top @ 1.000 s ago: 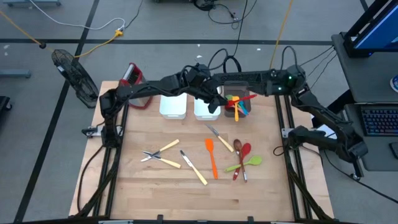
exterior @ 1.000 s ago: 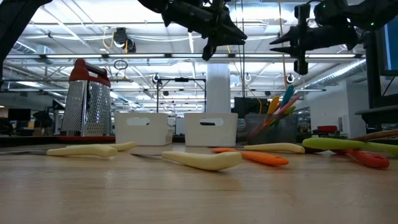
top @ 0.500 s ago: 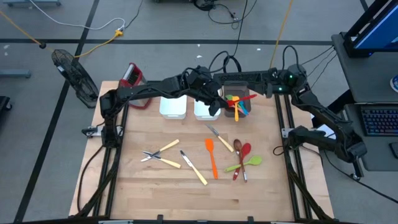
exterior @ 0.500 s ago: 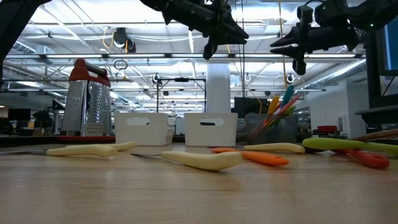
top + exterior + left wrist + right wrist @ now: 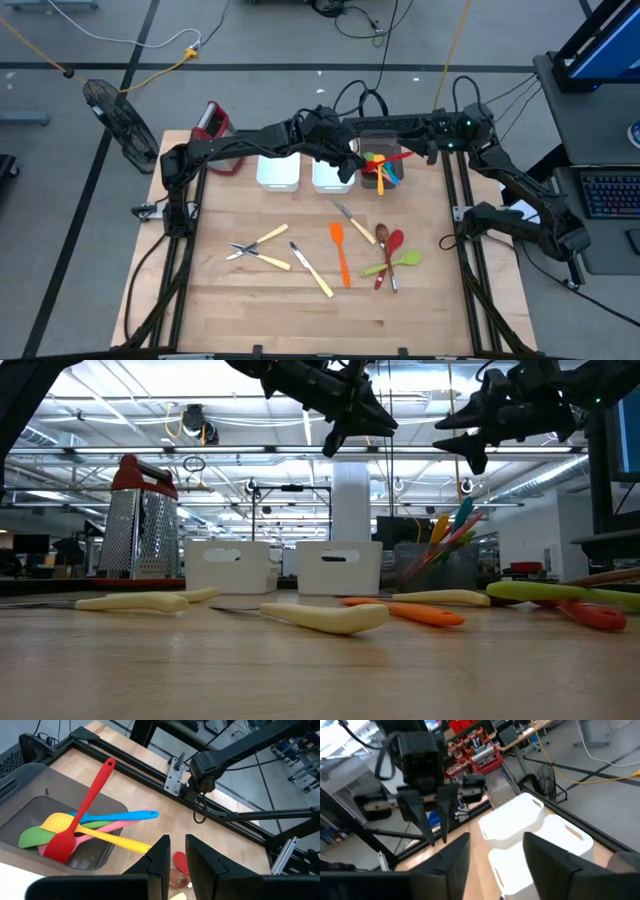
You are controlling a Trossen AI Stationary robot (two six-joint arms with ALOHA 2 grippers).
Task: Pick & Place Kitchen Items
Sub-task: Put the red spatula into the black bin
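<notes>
Several kitchen items lie flat on the wooden table: an orange spatula [image 5: 340, 250], a red spoon [image 5: 392, 245], a green spoon [image 5: 396, 262] and yellow-handled metal pieces [image 5: 312, 270]. More stand in the dark bin [image 5: 372, 140]: a red spatula [image 5: 82, 812] leans on the rim over blue, pink, yellow and green ones. My right gripper [image 5: 414, 152] hovers open above the bin's right side, its fingers [image 5: 546, 854] wide apart. My left gripper [image 5: 337, 442] hangs shut and holding nothing, high over the gap between the right white bin and the dark bin.
Two white bins [image 5: 278, 170] [image 5: 330, 174] stand left of the dark bin at the table's far side. A red-topped metal grater [image 5: 211, 126] stands at the far left corner. The near half of the table has bare wood around the scattered utensils.
My right gripper has opened above the dark bin, its fingers spreading and tipping slightly upward. My left gripper has kept still. The utensils on the table and in the bin have not moved.
</notes>
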